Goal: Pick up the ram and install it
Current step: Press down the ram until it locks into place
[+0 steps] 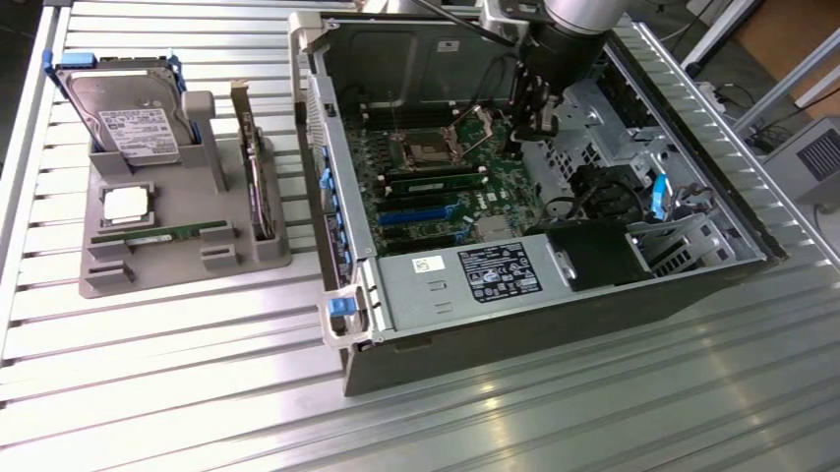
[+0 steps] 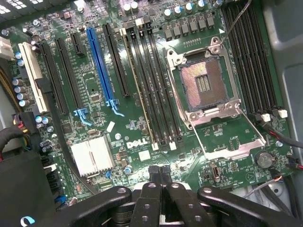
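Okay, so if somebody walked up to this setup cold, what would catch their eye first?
Probably the open computer case on the slatted table, with the arm's end effector shut and empty above its motherboard. Next, the grey holder at the exterior view's left, where the ram lies below a hard drive.

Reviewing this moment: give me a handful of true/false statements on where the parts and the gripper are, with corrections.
1. The gripper is shut with nothing between its fingertips. True.
2. The gripper hangs over the grey parts holder. False: it is over the motherboard inside the open computer case.
3. A ram stick lies in the parts holder. True.
4. The CPU socket on the motherboard holds a silver chip. False: it is empty; the CPU chip sits in the holder.
5. The hard drive stands in the holder. True.
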Motion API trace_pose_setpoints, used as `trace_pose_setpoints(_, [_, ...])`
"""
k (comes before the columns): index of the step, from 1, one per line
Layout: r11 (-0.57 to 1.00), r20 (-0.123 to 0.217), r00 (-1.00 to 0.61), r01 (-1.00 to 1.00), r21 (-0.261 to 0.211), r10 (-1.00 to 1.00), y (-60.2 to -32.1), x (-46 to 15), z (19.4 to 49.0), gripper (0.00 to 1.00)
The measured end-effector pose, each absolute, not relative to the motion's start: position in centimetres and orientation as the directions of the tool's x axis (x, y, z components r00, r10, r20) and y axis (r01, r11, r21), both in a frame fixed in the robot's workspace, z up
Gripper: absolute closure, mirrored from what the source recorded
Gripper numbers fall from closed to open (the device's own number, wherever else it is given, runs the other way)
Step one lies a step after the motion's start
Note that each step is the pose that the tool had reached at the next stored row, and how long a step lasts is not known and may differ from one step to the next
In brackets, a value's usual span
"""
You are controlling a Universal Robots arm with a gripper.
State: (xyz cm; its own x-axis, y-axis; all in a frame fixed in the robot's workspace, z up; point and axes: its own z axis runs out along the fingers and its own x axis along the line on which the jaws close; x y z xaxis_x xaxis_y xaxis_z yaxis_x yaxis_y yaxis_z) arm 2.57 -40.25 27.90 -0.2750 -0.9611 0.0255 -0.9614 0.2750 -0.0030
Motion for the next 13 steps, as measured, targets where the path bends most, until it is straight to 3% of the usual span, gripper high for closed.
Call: trace_pose_setpoints(13, [0.35,0.026,-0.349,-0.937,-0.003,-0.937,-40.25,2.57,27.87,0.9])
